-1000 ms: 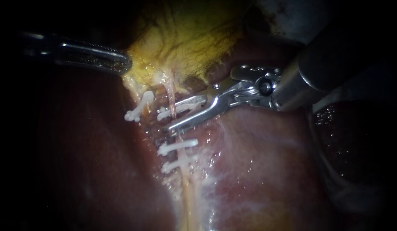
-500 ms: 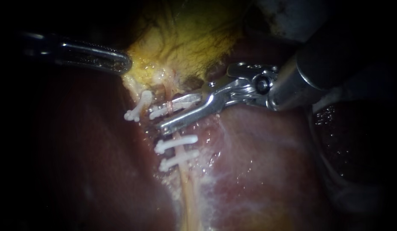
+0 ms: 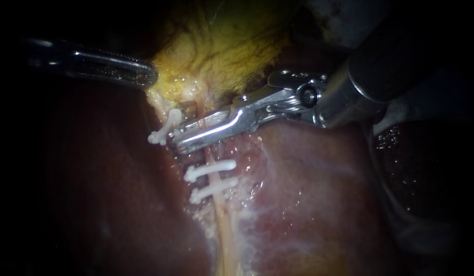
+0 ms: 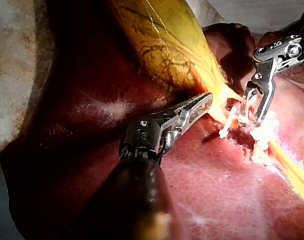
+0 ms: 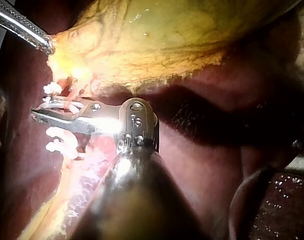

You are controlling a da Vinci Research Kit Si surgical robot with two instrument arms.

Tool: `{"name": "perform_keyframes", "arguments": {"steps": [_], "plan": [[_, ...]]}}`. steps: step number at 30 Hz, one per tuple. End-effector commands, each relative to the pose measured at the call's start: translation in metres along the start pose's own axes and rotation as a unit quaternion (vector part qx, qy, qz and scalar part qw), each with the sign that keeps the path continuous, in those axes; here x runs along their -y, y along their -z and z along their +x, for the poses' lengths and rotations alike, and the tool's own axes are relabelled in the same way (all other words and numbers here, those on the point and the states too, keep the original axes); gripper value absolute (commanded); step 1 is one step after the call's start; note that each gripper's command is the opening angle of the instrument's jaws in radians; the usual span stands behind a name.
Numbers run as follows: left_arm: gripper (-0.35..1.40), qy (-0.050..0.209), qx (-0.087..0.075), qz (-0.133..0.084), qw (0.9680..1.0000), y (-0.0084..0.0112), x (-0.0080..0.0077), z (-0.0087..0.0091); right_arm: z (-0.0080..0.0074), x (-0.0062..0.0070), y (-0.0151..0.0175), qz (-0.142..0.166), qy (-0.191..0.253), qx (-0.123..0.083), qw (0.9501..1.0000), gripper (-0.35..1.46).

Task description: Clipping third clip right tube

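clip three pinched on, release not yet done
endoscope: centre frame, right instrument jaws nearly together on the third clip across the pale stringy right tube, above two ridged white clips; upper left, left instrument jaws grip the yellow, veined gallbladder. left wrist: serrated jaws clamped on its neck, glossy red liver beneath. right wrist: steel jaws pinched across the tube.

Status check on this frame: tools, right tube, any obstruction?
Left tool shut on gallbladder. Right tool shut on clip across right tube, above two placed clips. Neighbouring clip close beside its tip; nothing blocking.
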Motion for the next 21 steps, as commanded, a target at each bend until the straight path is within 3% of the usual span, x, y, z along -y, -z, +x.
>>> {"name": "perform_keyframes", "arguments": {"steps": [1, 4, 7, 21], "plan": [[-0.35, 0.000, 0.000, 0.000, 1.0000, 0.0000, 0.0000, 0.0000, 0.0000, 0.0000, 0.0000, 0.000, 0.000, 0.000, 1.0000, -0.15], [-0.35, 0.000, 0.000, 0.000, 1.0000, 0.0000, 0.0000, 0.0000, 0.0000, 0.0000, 0.0000, -0.001, 0.000, -0.001, 1.0000, -0.35], [-0.35, 0.000, 0.000, 0.000, 1.0000, 0.0000, 0.0000, 0.0000, 0.0000, 0.0000, 0.0001, -0.005, -0.032, 0.002, 0.9995, -0.35], [-0.35, 0.000, 0.000, 0.000, 1.0000, 0.0000, -0.0001, 0.0000, -0.0003, -0.0002, 0.0001, -0.005, -0.031, 0.003, 0.9995, -0.35]]}}
